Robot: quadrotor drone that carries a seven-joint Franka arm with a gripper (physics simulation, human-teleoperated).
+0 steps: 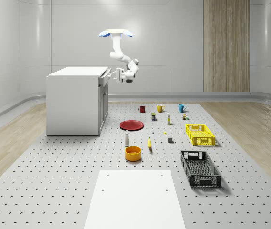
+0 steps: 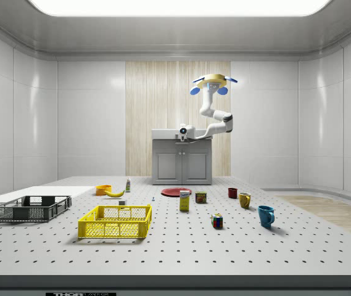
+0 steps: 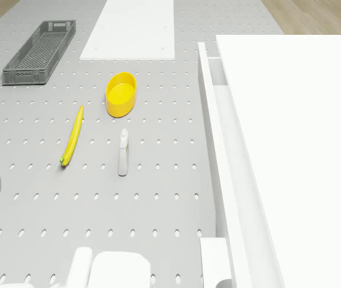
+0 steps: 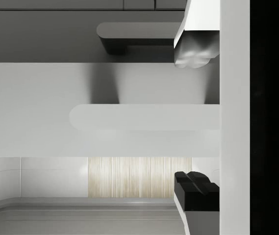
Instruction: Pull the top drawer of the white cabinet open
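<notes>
The white cabinet [image 1: 73, 102] stands at the whole-scene view's left, on the perforated floor. Its top drawer [image 1: 104, 78] sticks out a little from the cabinet front; in the drone view a narrow gap shows inside the drawer [image 3: 218, 150], beside the cabinet top [image 3: 296, 150]. The drone [image 1: 116, 33] hovers in front of the cabinet, above drawer height. Its arm bends down to the gripper [image 1: 116, 75], which is level with the drawer front. In the wrist view the pale handle bar [image 4: 144, 117] lies between the two fingers [image 4: 195, 49] of the gripper [image 4: 195, 120], with space on both sides.
In front of the cabinet lie a red plate [image 1: 131, 125], a yellow bowl [image 1: 133, 153], a banana [image 1: 149, 143] and a small bottle [image 1: 126, 139]. Farther right are three mugs [image 1: 160, 108], a yellow crate [image 1: 200, 134] and a black crate [image 1: 200, 168]. A white sheet [image 1: 134, 198] lies near the front.
</notes>
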